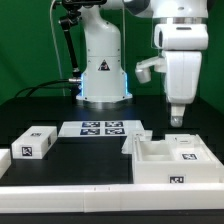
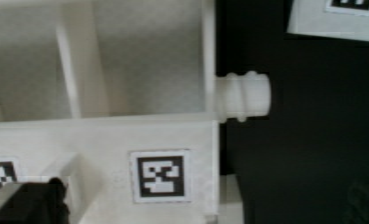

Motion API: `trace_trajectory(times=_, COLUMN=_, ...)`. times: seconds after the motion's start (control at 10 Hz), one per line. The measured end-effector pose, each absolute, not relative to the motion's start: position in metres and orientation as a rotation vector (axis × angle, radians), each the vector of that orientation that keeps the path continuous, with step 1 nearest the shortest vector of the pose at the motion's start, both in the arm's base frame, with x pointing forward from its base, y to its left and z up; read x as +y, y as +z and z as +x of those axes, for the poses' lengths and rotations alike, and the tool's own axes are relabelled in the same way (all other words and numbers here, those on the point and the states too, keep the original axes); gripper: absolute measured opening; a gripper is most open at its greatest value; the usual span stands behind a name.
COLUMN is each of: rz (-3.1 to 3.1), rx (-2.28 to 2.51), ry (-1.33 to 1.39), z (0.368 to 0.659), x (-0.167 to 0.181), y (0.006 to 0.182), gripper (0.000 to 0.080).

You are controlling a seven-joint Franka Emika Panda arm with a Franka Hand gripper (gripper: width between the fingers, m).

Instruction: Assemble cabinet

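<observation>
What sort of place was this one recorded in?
Probably a robotics lab bench: a green backdrop behind a black table, the marker board lying on it, and a tagged white cabinet below a robot arm.

Shows the white arm's 2-finger gripper [image 1: 177,119] hanging above the white plastic box-shaped cabinet [image 1: 150,162], with 1 loose white tagged block [image 1: 35,143] at the exterior view's left.

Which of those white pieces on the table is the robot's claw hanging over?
The open, box-shaped cabinet at the exterior view's right: the gripper hangs right above it. The small closed block lies apart at the exterior view's left.
</observation>
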State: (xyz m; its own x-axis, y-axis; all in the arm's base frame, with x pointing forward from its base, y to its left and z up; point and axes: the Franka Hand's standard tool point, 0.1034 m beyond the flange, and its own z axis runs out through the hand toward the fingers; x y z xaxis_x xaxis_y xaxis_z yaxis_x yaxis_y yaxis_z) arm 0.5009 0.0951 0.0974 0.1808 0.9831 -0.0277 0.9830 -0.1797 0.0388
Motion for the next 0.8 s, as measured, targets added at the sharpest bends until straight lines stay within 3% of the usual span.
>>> trace_trajectory(times=0.2, rz=2.443, rx=1.908, ry=-0.044, z=0.462, x=0.087, y=0.095, gripper=0.0796)
trace_trajectory(times=0.5, rz=2.435, rx=1.924, ry=-0.047, z=0.464, x=0.086, y=0.093, gripper=0.0796)
trace_trajectory(times=0.8, rz=2.452, rx=1.928, ry=-0.049, z=0.438, x=0.075, y=0.075, gripper=0.0796)
